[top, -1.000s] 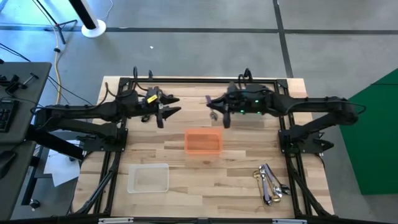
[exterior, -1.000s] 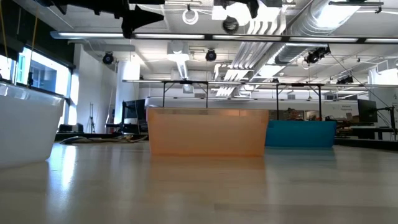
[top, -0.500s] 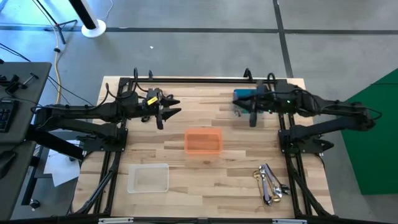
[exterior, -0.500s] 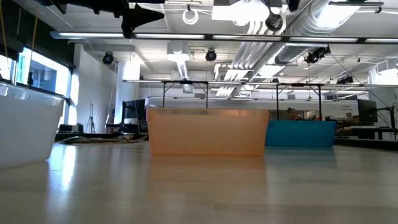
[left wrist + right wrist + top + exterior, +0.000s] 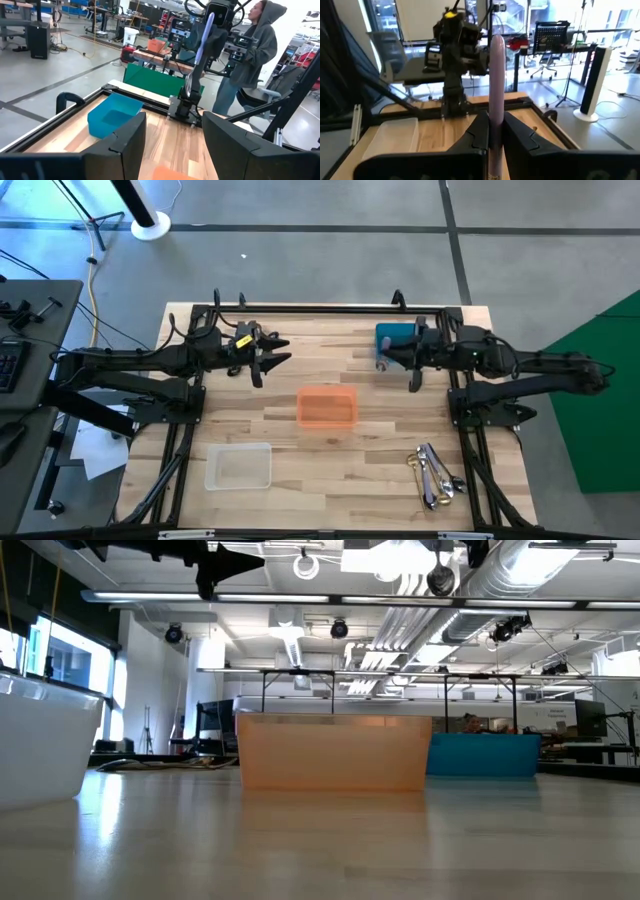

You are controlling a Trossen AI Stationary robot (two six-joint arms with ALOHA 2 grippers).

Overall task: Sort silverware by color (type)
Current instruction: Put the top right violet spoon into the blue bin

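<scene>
right gripper carries one piece to the blue bin; the pile waits

high view: the right gripper (image 5: 414, 376) hangs at the near edge of the blue bin (image 5: 392, 340), clenched on a thin pale piece of silverware. the left gripper (image 5: 262, 360) hovers well to the left of the blue bin, fingers spread and holding nothing. the orange bin (image 5: 326, 407) sits nearer the front than the blue bin, the clear bin (image 5: 239, 466) farther still to the front left. the silverware pile (image 5: 433, 472) lies well apart from the blue bin, at the front right. the bins show nothing inside that i can make out.

low view: the orange bin stands just left of the blue bin (image 5: 484, 755); both grippers hang high above.

left wrist view: the blue bin (image 5: 114, 118) looks empty, with the right arm to the right of it and a person (image 5: 250, 47) beyond the table.

right wrist view: a slim pale handle (image 5: 496, 75) stands upright between the closed fingers (image 5: 479, 131).

judgement: the sort has barely begun; nearly all the pieces are left.
</scene>
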